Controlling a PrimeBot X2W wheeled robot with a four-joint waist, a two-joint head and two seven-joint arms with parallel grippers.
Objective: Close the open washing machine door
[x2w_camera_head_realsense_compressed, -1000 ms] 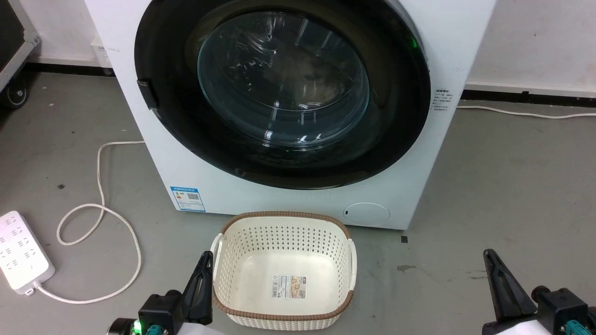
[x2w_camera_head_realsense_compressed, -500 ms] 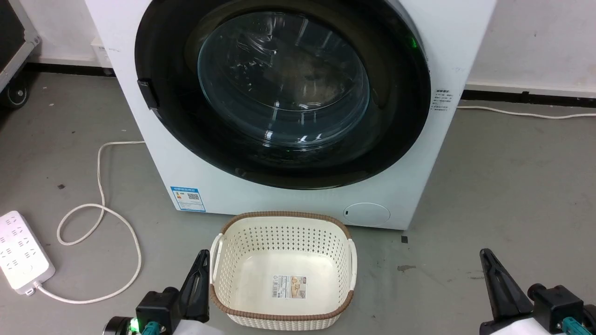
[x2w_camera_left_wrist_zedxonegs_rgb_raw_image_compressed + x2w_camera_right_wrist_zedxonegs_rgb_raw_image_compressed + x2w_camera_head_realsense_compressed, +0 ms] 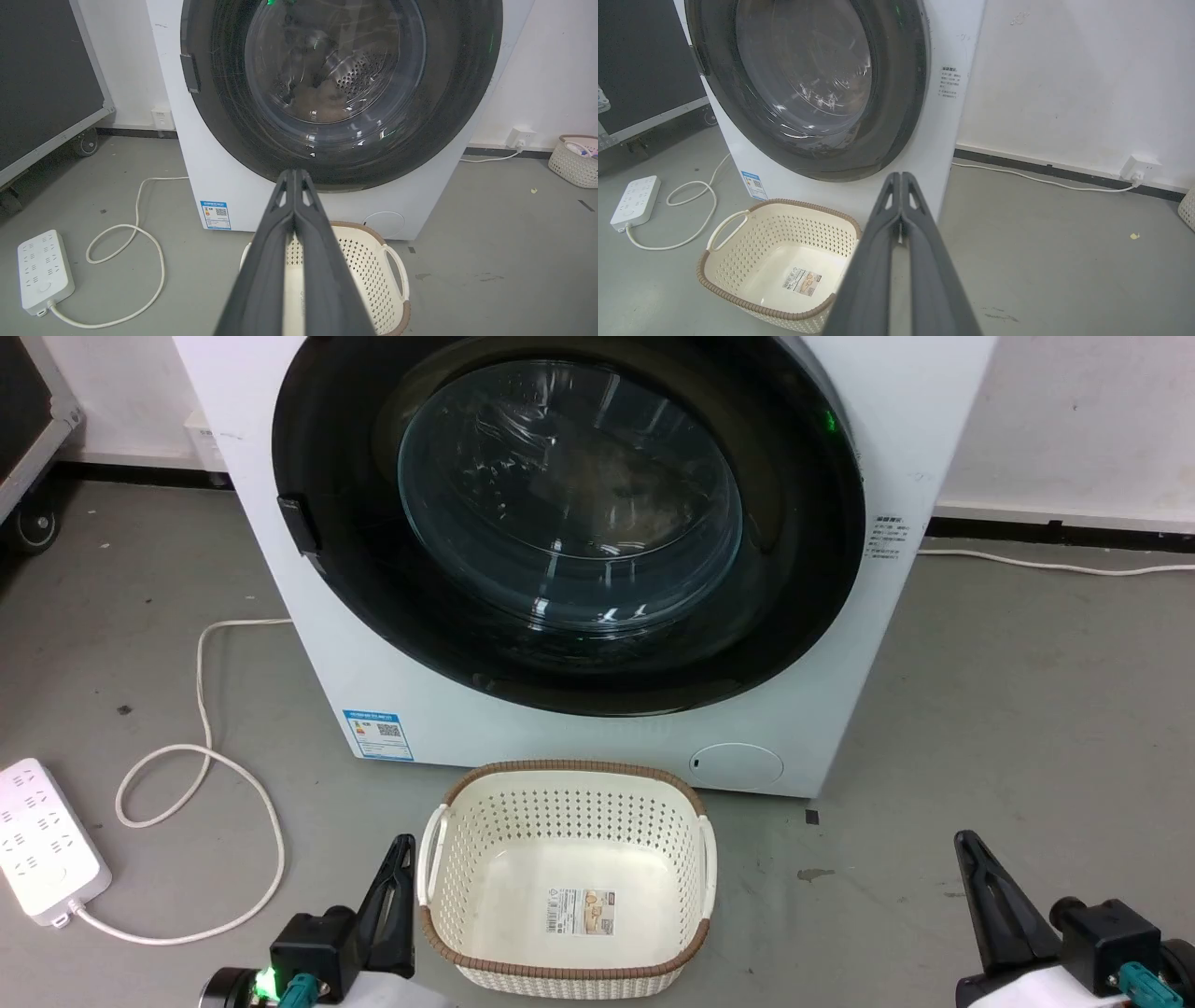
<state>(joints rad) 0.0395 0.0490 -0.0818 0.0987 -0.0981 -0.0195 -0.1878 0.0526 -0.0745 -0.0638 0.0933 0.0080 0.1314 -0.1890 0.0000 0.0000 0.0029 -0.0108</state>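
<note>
Washing machine door (image 3: pixel 569 513) faces me, up beyond both of my claws and touched by neither. My left gripper (image 3: pixel 294 175) has its two dark fingers pressed together, tips meeting, nothing between them. It hangs low over the grey floor (image 3: pixel 1027 709), just beside the left wall of a cream perforated basket (image 3: pixel 569 767) (brown braided rim, a paper label on its bottom). My right gripper (image 3: pixel 901 176) is drawn together the same way, with nothing in it, and sits well off to the basket's right over bare floor.

The basket stands on the floor directly in front of the washing machine (image 3: pixel 355 663), close to its base. Low on the white front, a small blue label (image 3: pixel 377 735) sits at the left and a round flap (image 3: pixel 740 766) at the right. Above them the door lies flat against the front, as far as I can tell. Its wide black rim takes up most of the panel, with the clear bowl window in the middle. Through the glass in the left wrist view I make out the perforated steel drum (image 3: pixel 357 77) (and something brownish inside, too blurred to name). A small black block (image 3: pixel 292 525) shows at the rim's left edge.

Off to my left a white power strip (image 3: pixel 42 840) lies on the floor, with its cable (image 3: pixel 199 691) looping toward the machine.
</note>
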